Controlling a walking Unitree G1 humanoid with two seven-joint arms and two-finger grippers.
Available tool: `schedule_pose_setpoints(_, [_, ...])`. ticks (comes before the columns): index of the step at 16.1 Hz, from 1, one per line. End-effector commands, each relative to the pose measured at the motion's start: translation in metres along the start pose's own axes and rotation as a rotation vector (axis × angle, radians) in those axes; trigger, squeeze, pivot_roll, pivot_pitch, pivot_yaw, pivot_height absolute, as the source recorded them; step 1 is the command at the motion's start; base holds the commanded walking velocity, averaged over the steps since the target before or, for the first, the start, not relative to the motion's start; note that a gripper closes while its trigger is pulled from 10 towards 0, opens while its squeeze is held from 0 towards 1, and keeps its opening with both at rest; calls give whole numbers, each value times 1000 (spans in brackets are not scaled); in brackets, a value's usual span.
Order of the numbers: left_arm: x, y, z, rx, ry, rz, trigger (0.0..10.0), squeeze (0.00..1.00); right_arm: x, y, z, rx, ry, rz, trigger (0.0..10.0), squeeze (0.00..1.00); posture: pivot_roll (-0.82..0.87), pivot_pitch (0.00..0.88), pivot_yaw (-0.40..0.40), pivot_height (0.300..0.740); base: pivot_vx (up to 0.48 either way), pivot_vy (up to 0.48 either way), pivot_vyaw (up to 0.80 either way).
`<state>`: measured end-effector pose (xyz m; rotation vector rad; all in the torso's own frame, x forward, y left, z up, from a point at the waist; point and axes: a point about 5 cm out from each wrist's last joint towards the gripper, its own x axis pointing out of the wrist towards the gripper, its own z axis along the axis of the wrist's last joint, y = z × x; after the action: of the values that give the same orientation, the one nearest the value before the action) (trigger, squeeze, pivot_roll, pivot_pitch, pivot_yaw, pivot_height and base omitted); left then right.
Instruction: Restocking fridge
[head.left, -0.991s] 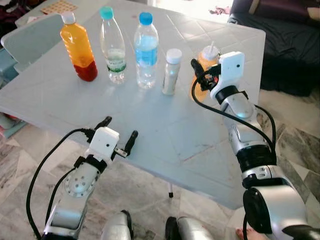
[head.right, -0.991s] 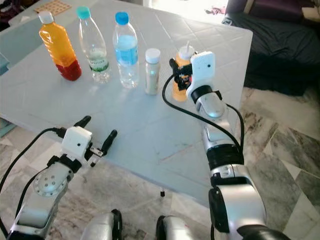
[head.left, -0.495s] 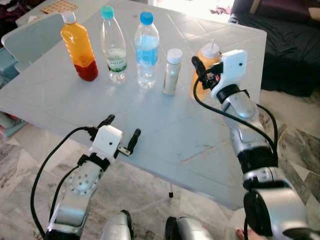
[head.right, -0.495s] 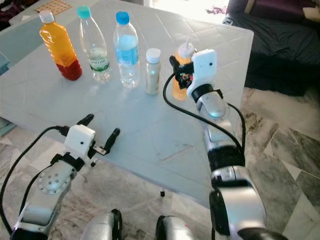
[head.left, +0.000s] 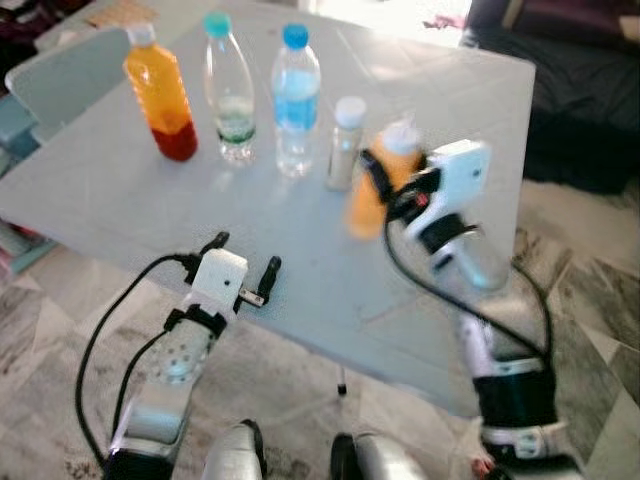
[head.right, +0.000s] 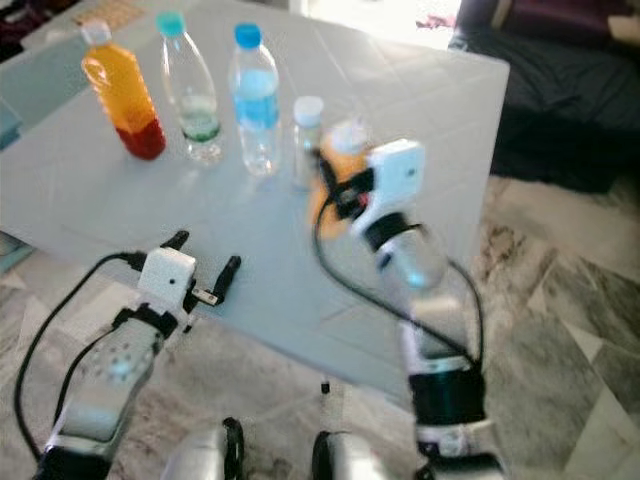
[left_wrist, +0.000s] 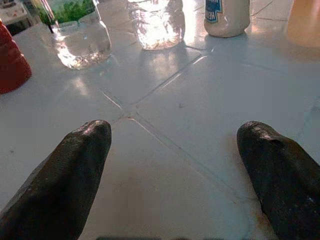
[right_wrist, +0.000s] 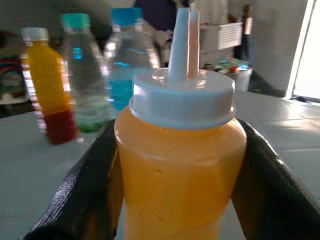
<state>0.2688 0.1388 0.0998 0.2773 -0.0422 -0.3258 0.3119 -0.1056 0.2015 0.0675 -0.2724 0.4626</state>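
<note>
The orange squeeze bottle (right_wrist: 180, 165) sits clamped between my right gripper (head.left: 385, 185) fingers, off the table (head.left: 120, 190), tilted, blurred. My left gripper (head.left: 243, 270) hovers by the near edge, fingers spread wide, empty. Four remain lined up: orange-red bottle (head.left: 160, 95), green-capped water bottle (head.left: 228, 90), blue-capped bottle (head.left: 296, 95), small white bottle (head.left: 345, 140). Restocking has barely begun, I judge.

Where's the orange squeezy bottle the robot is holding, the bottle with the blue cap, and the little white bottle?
orange squeeze bottle (right_wrist: 180, 165): right wrist view, its orange body.
blue-capped water bottle (head.left: 296, 100): left eye view, its label.
small white bottle (head.left: 346, 140): left eye view, its body.
</note>
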Motion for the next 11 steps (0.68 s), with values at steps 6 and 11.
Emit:
schedule_pose_setpoints(6, [-13,9,-26,-111,93,221,10000,0,-15,12,-7,54,51,-15,10000,0,56,104,-34,740,0,0,0])
schedule_pose_setpoints(11, [-10,27,-21,-116,47,339,10000,0,-17,11,-9,30,65,-18,10000,0,66,101,-43,740,0,0,799])
